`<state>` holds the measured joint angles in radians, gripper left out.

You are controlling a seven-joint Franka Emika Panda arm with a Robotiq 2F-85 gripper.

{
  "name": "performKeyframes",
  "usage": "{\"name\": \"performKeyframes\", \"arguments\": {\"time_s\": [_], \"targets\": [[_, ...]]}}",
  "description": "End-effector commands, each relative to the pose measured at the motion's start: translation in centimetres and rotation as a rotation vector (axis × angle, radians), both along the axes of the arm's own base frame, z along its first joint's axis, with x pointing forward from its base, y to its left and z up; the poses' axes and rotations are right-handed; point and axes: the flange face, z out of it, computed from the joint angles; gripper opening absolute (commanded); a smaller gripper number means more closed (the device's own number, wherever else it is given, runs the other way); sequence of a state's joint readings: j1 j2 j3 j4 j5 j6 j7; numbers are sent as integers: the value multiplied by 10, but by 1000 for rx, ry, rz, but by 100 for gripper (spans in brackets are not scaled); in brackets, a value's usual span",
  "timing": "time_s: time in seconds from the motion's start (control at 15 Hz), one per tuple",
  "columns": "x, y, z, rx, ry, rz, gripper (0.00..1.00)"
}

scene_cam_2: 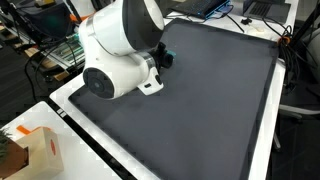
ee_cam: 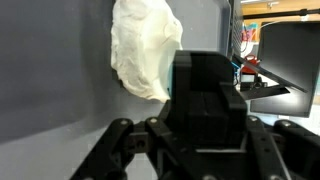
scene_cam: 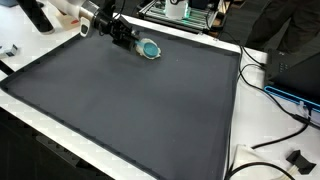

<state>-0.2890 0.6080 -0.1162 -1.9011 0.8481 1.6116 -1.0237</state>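
Cream lump (ee_cam: 145, 50) lies on the dark surface (scene_cam: 130, 110), held by my low-leaning gripper (scene_cam: 135, 42), though I cannot tell whether the jaws stand apart.

Illumination: diffuse, overhead, moderate. In the wrist view the tool (ee_cam: 207, 75) renders dark and soft-focused at close range. The background beside the tool is overexposed. The tabletop (scene_cam: 130, 110) beneath shows faint sheen, no hard shadows.

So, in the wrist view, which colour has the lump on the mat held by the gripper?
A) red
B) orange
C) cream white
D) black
C: the lump shows pale cream white against the dark grey mat.
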Motion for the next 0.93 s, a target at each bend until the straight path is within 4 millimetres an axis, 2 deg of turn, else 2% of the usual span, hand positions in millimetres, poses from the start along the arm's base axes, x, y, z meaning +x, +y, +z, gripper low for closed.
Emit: {"name": "performKeyframes", "arguments": {"time_s": [0.0, 0.47, 0.87], "targets": [[-3, -6, -13, -23, 9, 58, 25], [-3, -5, -9, 53, -77, 113, 25], [-3, -7, -15, 71, -104, 139, 25]]}}
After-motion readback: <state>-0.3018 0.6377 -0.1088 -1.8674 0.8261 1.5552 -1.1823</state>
